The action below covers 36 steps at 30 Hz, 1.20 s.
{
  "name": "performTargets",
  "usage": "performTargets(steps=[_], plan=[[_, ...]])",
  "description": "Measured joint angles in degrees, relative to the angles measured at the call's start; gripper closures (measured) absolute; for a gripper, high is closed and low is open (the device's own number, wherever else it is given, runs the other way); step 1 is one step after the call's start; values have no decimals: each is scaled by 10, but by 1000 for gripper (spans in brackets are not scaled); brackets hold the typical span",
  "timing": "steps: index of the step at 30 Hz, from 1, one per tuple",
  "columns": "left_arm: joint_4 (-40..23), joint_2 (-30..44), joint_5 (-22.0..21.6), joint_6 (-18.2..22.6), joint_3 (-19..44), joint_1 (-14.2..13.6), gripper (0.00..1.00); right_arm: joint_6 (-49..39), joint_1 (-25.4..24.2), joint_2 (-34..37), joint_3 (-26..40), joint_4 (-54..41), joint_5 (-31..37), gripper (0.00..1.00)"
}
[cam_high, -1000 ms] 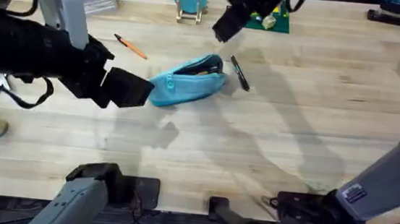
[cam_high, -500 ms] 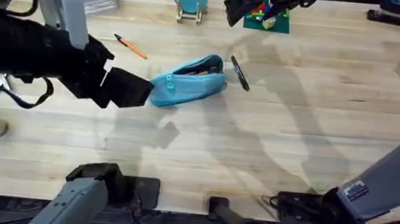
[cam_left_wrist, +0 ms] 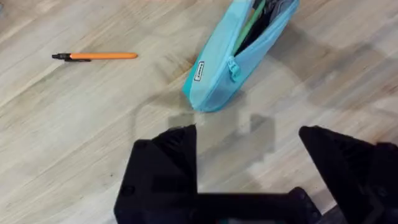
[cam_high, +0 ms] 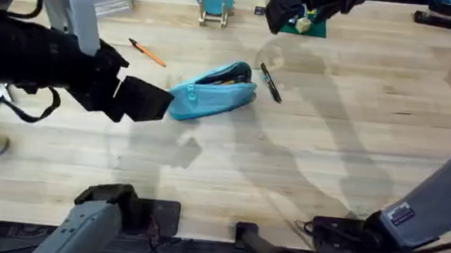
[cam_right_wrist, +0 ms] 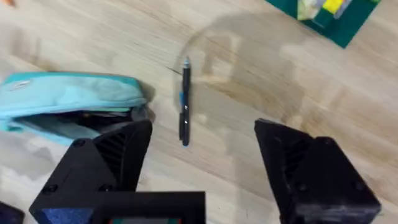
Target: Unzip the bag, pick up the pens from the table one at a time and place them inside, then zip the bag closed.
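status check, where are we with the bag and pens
Left gripper open, empty, beside the bag. Right gripper open, above the black pen. Bag unzipped; orange pen also on table. Nothing blocking.

Light blue bag (cam_high: 212, 91), orange pen (cam_high: 148, 52), black pen (cam_high: 271, 83), pale planked table (cam_high: 355, 138)

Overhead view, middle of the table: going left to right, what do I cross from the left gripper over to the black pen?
Left gripper → orange pen → bag → black pen.
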Motion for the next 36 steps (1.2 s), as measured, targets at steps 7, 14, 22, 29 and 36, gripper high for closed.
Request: performTargets(steps=[7,14,22,29,36], plan=[[0,0,0,0,0,0,5,18,-8,2,-107,70,10,5],[0,0,0,0,0,0,6,28,-8,3,-204,127,11,5],[0,0,0,0,0,0,6,29,-2,3,-267,153,11,5],[0,0,0,0,0,0,6,30,23,3,-289,169,11,6],[0,0,0,0,0,0,6,64,43,3,-322,213,40,5]])
